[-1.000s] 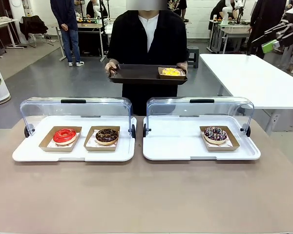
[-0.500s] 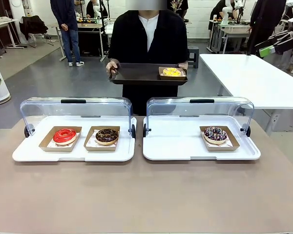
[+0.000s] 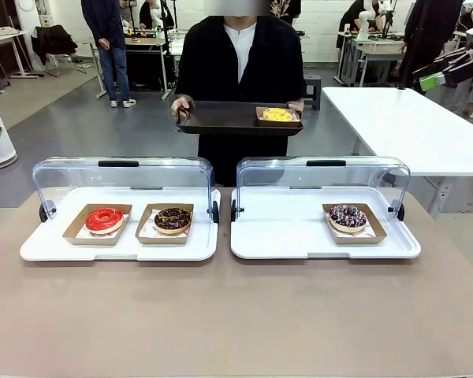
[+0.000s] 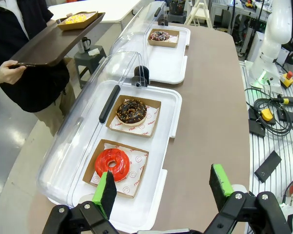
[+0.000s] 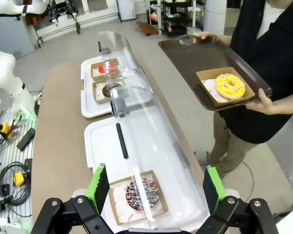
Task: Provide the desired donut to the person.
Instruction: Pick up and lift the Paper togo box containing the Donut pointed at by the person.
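The person (image 3: 236, 63) stands across the table holding a dark serving tray (image 3: 221, 118) with a yellow donut (image 3: 277, 115) in a paper boat at one end. A red donut (image 3: 104, 218) and a chocolate donut (image 3: 173, 219) lie on the left white tray (image 3: 39, 248). A sprinkled chocolate donut (image 3: 348, 216) lies on the right white tray (image 3: 284, 236). My left gripper (image 4: 163, 183) hangs open high to the left of the red donut (image 4: 112, 165). My right gripper (image 5: 155, 187) is open high to the right of the sprinkled donut (image 5: 141, 192); one green pad (image 3: 431, 79) shows at the upper right.
Both clear lids (image 3: 122, 177) (image 3: 323, 177) stand raised behind the trays. The brown tabletop (image 3: 236, 315) is bare in front of them. A white table (image 3: 410, 118) stands back right. Cables and controllers (image 4: 268, 117) lie along my side of the table.
My right gripper at the top right of the front view has shifted slightly. The person, the serving tray and the donuts stay where they were.
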Robot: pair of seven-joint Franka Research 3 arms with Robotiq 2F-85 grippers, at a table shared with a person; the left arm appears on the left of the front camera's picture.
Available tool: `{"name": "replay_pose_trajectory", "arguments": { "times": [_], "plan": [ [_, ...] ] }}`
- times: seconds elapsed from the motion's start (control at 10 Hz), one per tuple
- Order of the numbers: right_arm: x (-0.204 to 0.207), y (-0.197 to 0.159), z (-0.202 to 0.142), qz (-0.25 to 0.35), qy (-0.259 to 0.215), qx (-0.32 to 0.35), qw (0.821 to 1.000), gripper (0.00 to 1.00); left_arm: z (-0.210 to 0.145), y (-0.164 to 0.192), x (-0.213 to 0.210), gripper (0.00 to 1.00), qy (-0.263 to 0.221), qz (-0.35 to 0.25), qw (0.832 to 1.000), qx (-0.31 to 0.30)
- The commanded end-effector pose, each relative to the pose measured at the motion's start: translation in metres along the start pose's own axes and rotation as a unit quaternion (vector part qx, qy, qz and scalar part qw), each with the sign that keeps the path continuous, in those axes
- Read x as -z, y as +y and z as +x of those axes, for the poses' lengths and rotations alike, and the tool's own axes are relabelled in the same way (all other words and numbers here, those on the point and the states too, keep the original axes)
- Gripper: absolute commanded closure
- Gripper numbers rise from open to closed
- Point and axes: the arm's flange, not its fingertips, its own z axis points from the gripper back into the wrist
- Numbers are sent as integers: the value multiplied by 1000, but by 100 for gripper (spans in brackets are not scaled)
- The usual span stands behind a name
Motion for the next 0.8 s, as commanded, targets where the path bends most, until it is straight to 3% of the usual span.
{"name": "replay_pose_trajectory", "arguments": {
  "times": [0.0, 0.2, 0.7],
  "plan": [
    [1, 0, 0, 1, 0, 0, 1000, 0, 0, 0, -1, 0, -11, -1, 1000, 5],
    [17, 0, -15, 74, 3, -15, 997, 0, 0, 0, -1, 0, -11, -1, 1000, 5],
    [44, 7, -69, 141, -13, -74, 987, 0, 0, 0, -1, 0, -11, -1, 1000, 5]
  ]
}}
